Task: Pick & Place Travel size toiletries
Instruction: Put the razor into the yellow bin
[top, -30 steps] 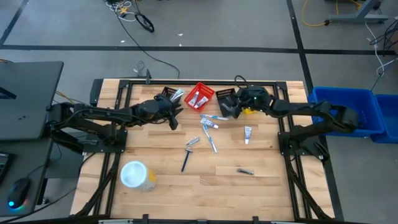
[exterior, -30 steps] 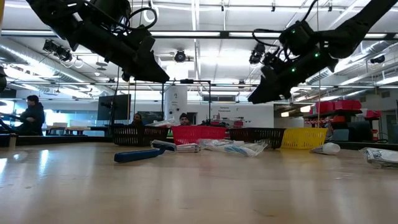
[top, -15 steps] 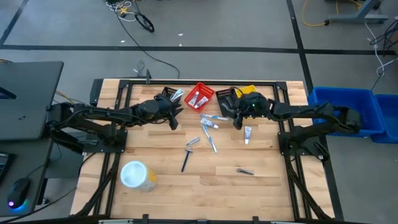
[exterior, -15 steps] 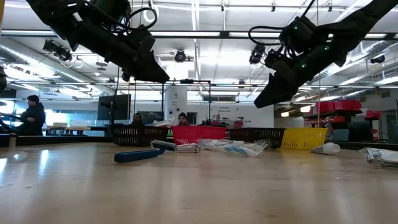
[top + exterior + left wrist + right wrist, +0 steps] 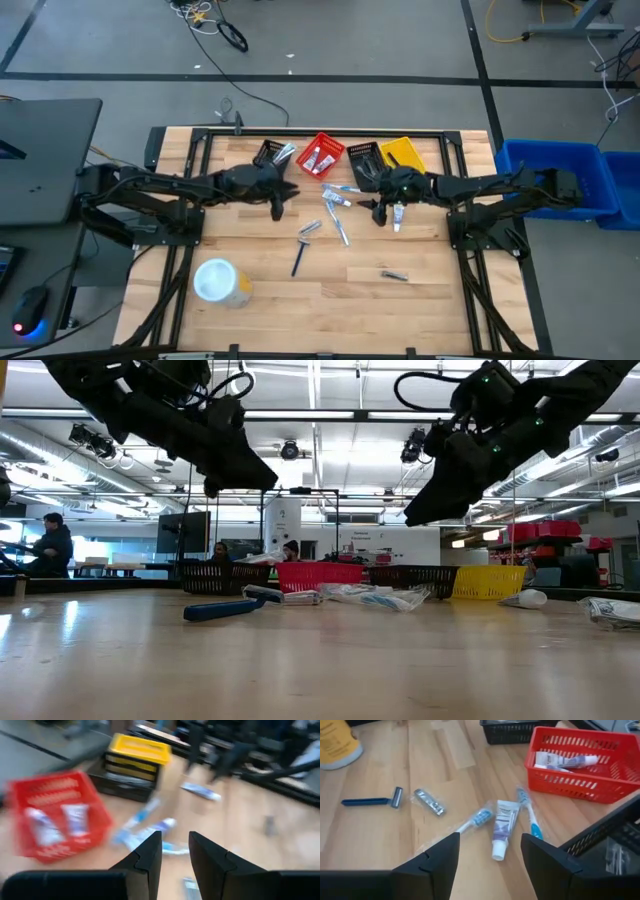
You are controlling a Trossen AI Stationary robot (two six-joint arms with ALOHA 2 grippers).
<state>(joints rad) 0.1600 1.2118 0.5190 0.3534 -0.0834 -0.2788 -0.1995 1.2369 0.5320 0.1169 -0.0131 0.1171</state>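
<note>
Several toiletries lie flat on the wooden table: two toothbrushes point(image 5: 341, 189), a white and purple tube point(image 5: 503, 827), a silvery sachet point(image 5: 429, 802), a blue razor point(image 5: 369, 800), a white tube point(image 5: 398, 213) and a dark stick point(image 5: 394, 274). Two tubes point(image 5: 564, 760) lie in the red basket point(image 5: 322, 153). My left gripper point(image 5: 279, 205) hovers open by the left black basket point(image 5: 271, 152). My right gripper point(image 5: 378, 207), partly open point(image 5: 490, 837), hangs above the table next to the white tube.
A second black basket point(image 5: 362, 158) and a yellow basket point(image 5: 402, 152) stand along the far edge. The white-lidded tub point(image 5: 218, 282) stands near the front left corner. Bare wood lies along the near edge. People show in the room behind point(image 5: 50, 545).
My right gripper has moved from above the black and yellow baskets toward the near edge and a little left, to a spot over the table by the white tube. My left gripper has shifted slightly toward the near edge, off the left black basket. No item has moved.
</note>
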